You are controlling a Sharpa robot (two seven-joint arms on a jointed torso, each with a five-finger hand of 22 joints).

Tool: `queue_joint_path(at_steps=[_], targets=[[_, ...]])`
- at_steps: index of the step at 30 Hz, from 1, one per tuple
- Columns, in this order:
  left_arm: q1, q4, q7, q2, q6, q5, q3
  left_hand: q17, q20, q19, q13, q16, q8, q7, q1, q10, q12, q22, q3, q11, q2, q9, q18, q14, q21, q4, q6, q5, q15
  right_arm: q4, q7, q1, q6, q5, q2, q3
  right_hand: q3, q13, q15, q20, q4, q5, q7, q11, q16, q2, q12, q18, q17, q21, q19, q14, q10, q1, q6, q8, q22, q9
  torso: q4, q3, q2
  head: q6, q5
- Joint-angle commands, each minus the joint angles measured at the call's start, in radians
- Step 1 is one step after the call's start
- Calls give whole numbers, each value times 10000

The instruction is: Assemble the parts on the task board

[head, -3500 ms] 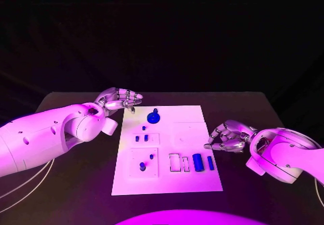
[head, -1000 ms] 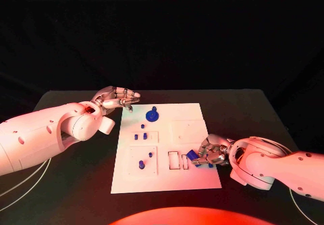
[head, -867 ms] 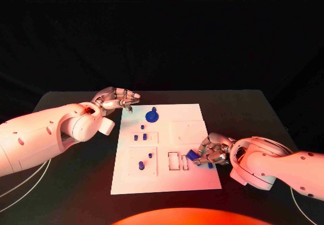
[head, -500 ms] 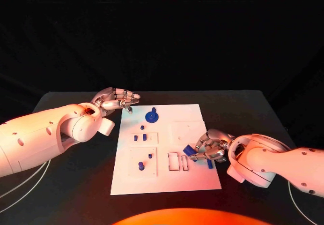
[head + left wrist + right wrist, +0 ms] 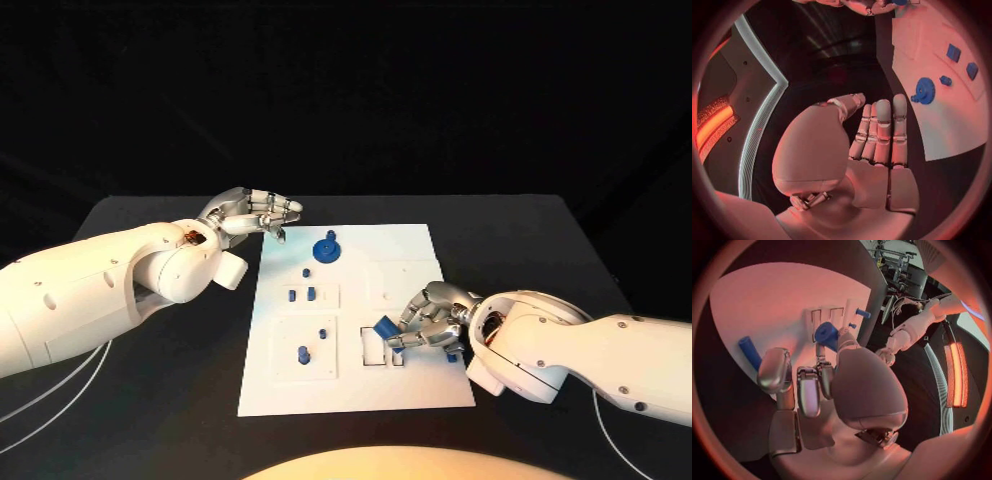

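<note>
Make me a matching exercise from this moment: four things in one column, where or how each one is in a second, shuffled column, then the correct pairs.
Things:
1. right robot hand
2. left robot hand
3. blue gear
4. thin blue rod

Places or states:
A. lies on the task board beside the busy hand
B. sits at the board's far end
C. holds a blue block over the board
D. hovers off the board's far left corner, holding nothing

Pairs: 1-C, 2-D, 3-B, 4-A

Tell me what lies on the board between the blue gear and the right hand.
In the head view, between the blue gear and the right hand lies bare white task board, with only a faint square recess in it. No blue part sits there.
</note>
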Motion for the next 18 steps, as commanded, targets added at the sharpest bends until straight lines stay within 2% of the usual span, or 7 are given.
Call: queue_joint_path(at_steps=[1,3,8,18], targets=[[7,28,52,27,112,-8,7,-12,57,-28,-14,32,68,4,-80,-62,63,-9,10,29,22,15,153,-71,-33,58,-83,-6,24,-35,32,-27,270,306,101,-2,90,272,-54,-71,28,7,-116,-33,40,158,-41,-107,1251,-81,-8,784,-2,-5,196,38,-19,128,4,2,-1,-5,35],[7,31,51,30,112,-13,7,-12,57,-28,-14,32,68,4,-80,-62,63,-9,10,29,22,15,153,-71,-33,58,-83,-6,24,-54,-5,-45,325,364,169,-3,90,272,-54,-71,28,7,-116,-33,40,158,-41,-107,1251,-81,-8,784,-2,-5,196,38,-19,128,-6,-7,-1,-6,19],[7,39,47,35,113,-20,7,-12,57,-28,-14,32,68,4,-80,-62,63,-9,10,29,22,15,153,-71,-33,58,-83,-6,24,-77,-47,-121,277,427,270,-6,92,267,-52,-71,31,6,-115,-31,40,150,-48,-110,1251,-70,-3,784,-4,-49,201,34,-8,132,-9,5,-6,23,33],[7,42,44,31,117,-23,7,-14,57,-20,-18,37,73,4,-69,-67,71,-19,14,28,22,15,154,-74,-46,57,-91,-5,22,-146,-133,-167,170,448,328,-6,107,273,-50,-71,34,6,-113,-30,36,150,-50,-112,1243,-71,0,783,5,-165,214,24,0,143,-15,0,0,19,53]])
